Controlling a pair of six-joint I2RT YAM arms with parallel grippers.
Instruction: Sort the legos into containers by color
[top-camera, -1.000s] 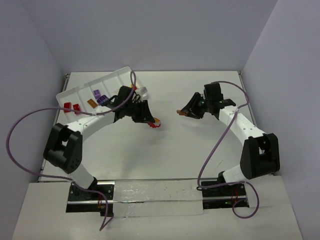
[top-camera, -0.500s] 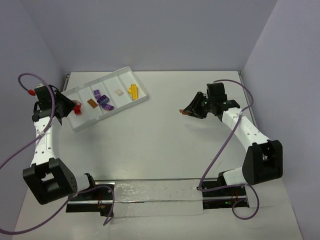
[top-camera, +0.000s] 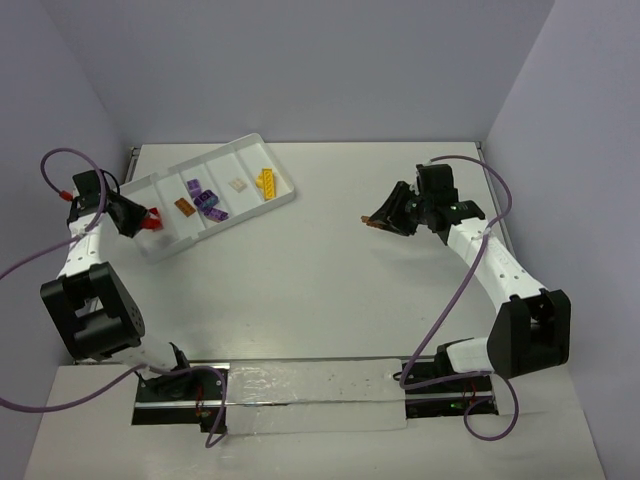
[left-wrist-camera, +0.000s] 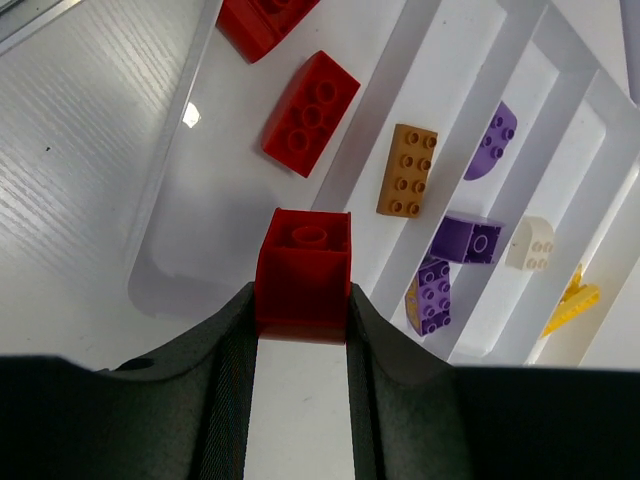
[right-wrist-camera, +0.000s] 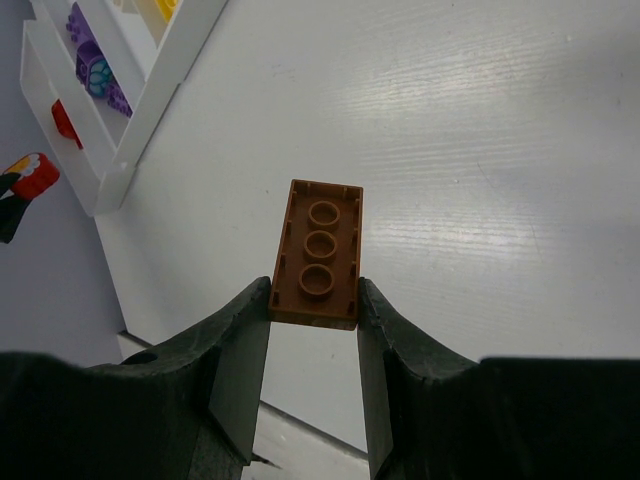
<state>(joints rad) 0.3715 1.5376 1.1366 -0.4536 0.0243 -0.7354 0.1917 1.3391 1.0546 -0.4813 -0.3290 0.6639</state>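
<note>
We see the left pincer (left-wrist-camera: 301, 312) clamping a small red studded plastic brick (left-wrist-camera: 303, 262) over the end compartment of the shallow white divided plastic tray (left-wrist-camera: 220, 220), where other red bricks (left-wrist-camera: 311, 112) lie. Rightward, the right pincer (right-wrist-camera: 313, 300) grips a flat brown plastic plate (right-wrist-camera: 318, 255), seemingly above the white tabletop (right-wrist-camera: 480, 150).

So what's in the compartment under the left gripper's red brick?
Two loose red bricks, one cropped by the frame. The held brick and left gripper cover its near end.

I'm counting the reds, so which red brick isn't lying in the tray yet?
The square red brick clamped in the left tool; the long red brick and the partly cropped red brick lie loose in the tray's end compartment.
</note>
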